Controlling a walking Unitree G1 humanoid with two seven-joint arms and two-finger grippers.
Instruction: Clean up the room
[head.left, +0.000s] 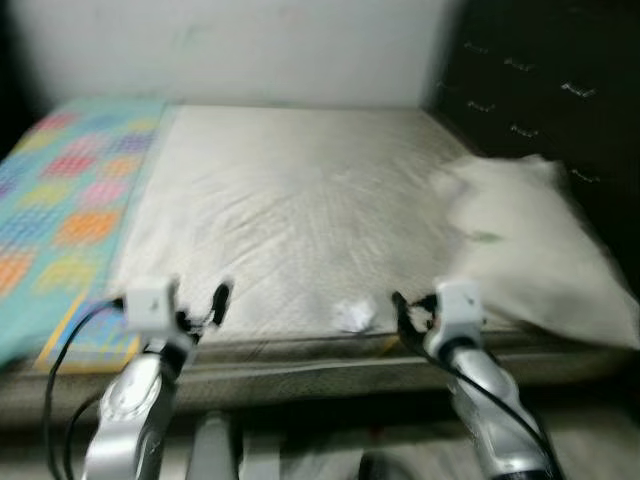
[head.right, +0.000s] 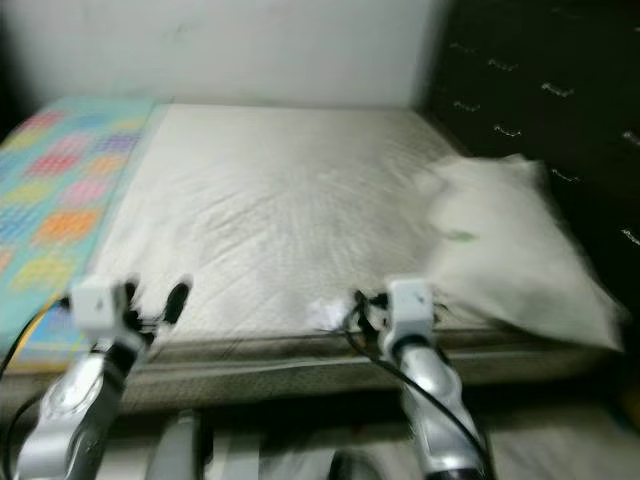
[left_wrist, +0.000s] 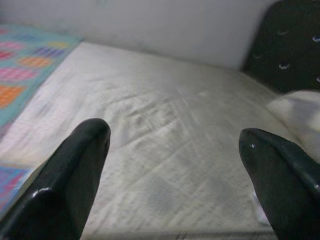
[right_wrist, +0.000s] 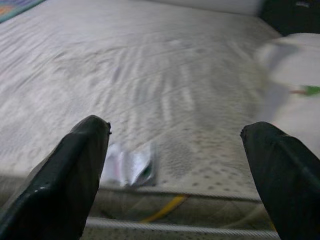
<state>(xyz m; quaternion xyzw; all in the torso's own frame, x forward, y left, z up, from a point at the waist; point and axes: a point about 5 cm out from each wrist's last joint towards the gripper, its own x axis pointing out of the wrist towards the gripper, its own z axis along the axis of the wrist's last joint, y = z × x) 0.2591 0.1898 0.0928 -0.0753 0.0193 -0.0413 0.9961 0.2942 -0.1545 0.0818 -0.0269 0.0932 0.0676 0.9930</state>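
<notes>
white crumpled scrap at mattress edge — right hand is the nearer one

white paper or wrapper scrap (head.left: 353, 316) sits on the bare mattress (head.left: 290, 210), right at its near edge. head views are blurred, so the scrap's exact make cannot be read; in the right wrist view it looks like a flattened, creased wrapper with a dark patch on it.

left to right across the scene:
- patterned blanket (head.left: 60, 190), teal with coloured squares, covers the left end of the bed.
- left hand (head.left: 203, 308) is held up in front of the mattress edge, near the blanket's corner. fingers spread wide, nothing between them. well apart from the scrap.
- scrap lies between the two hands, much closer to the right one.
- right hand (head.left: 415, 312) is held up just beside the scrap, at the mattress edge. fingers spread wide, holding nothing. in its wrist view the scrap (right_wrist: 131, 167) sits next to one finger (right_wrist: 65, 175), not centred in the gap.
- pillow (head.left: 530, 250), white, lies on the right part of the bed by the dark headboard (head.left: 540, 90).

judgement: the scrap lies to the robot's left of the right hand and slightly ahead. the right arm is the natural choice. it would need a small shift leftward to centre the scrap between the fingers. long axis of the scrap seems to run roughly along the mattress edge, though blur makes that uncertain.
</notes>
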